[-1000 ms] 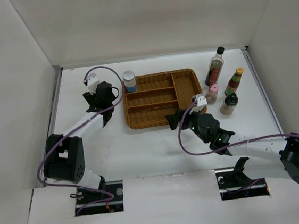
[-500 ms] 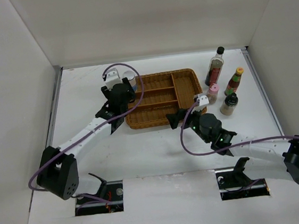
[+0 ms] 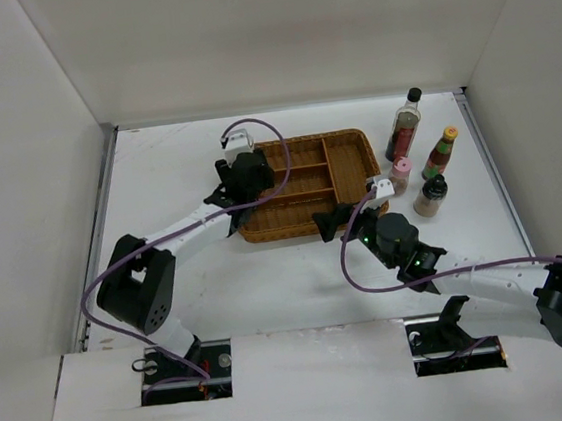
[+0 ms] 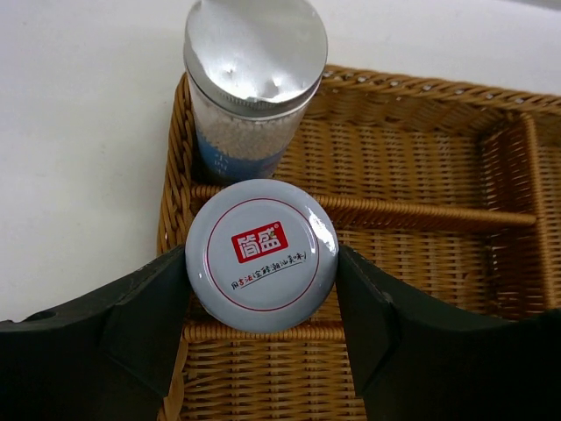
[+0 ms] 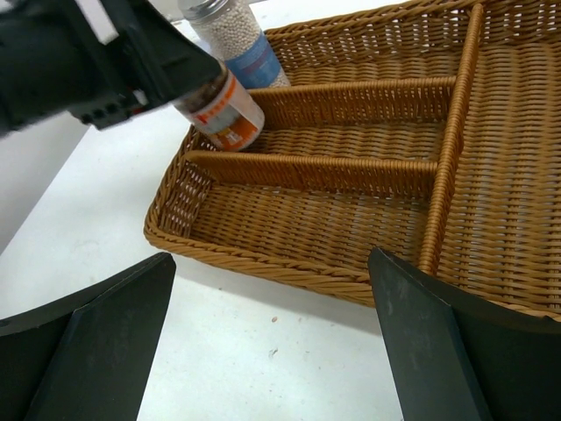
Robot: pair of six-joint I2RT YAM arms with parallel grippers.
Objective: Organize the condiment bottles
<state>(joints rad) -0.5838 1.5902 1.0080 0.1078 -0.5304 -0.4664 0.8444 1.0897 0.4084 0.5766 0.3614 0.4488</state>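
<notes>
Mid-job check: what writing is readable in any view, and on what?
"笛盛", white on red: lid of the white-lidded jar.
Script line beneath it: too small to read.
That jar's orange side label, right wrist view: blurred.
Silver-lidded jar, blue label: nothing legible.
Four right-hand bottles, top view: labels too small.

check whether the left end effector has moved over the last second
Yes. In the top view the left end effector moved right, from a spot left of the wicker tray to above the tray's left end.
</notes>
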